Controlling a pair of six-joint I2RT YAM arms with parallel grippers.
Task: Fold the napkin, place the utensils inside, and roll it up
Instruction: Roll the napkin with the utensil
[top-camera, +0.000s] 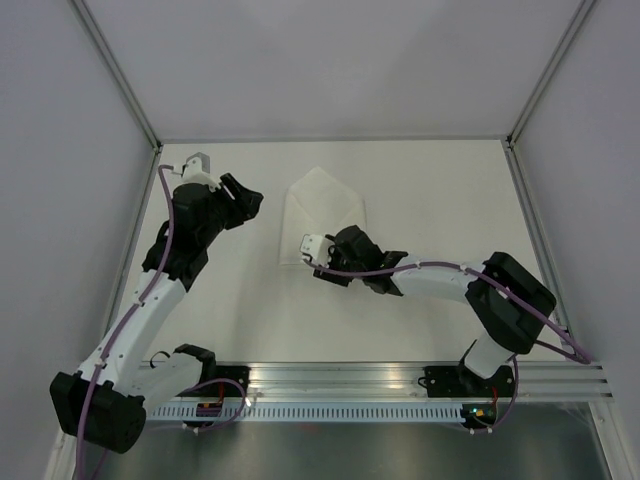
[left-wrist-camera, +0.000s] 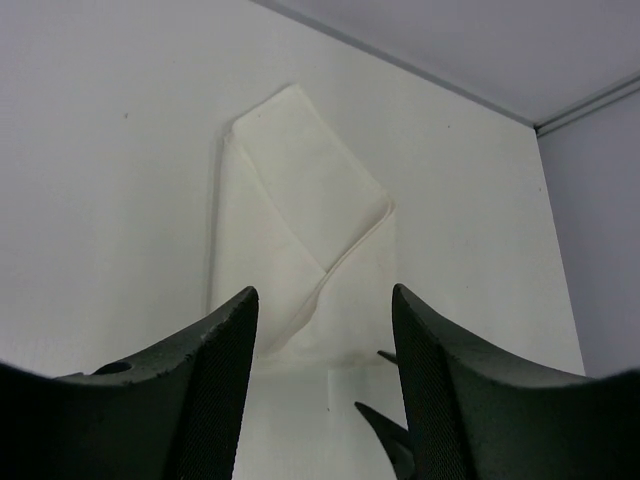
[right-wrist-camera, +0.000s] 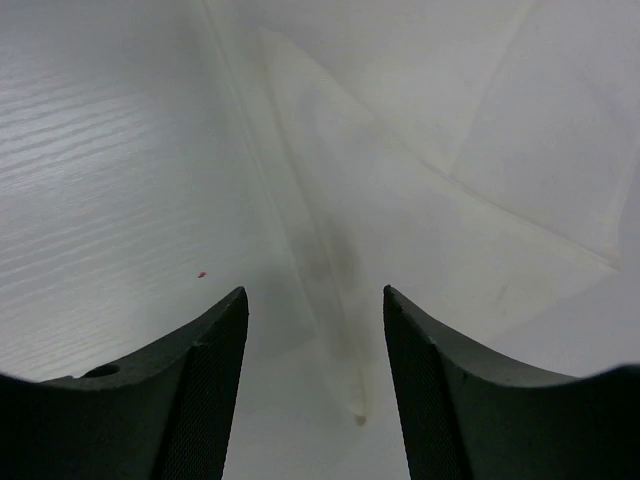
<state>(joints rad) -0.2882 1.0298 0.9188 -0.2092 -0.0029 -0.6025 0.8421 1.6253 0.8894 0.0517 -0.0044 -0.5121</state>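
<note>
Your table (top-camera: 420, 320) is plain white with a faint wood grain, and there's one tiny red speck (right-wrist-camera: 202, 274) ahead-left of your right gripper (right-wrist-camera: 315, 290). Pale grey walls (left-wrist-camera: 450, 40) close it in beyond your left gripper (left-wrist-camera: 323, 290), with metal posts (top-camera: 118, 75) in the corners. The light is soft and even.

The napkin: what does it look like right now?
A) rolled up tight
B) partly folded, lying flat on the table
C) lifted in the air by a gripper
B: the napkin lies flat on the table with flaps folded over, and the left gripper and right gripper stand open, gripping nothing.
</note>
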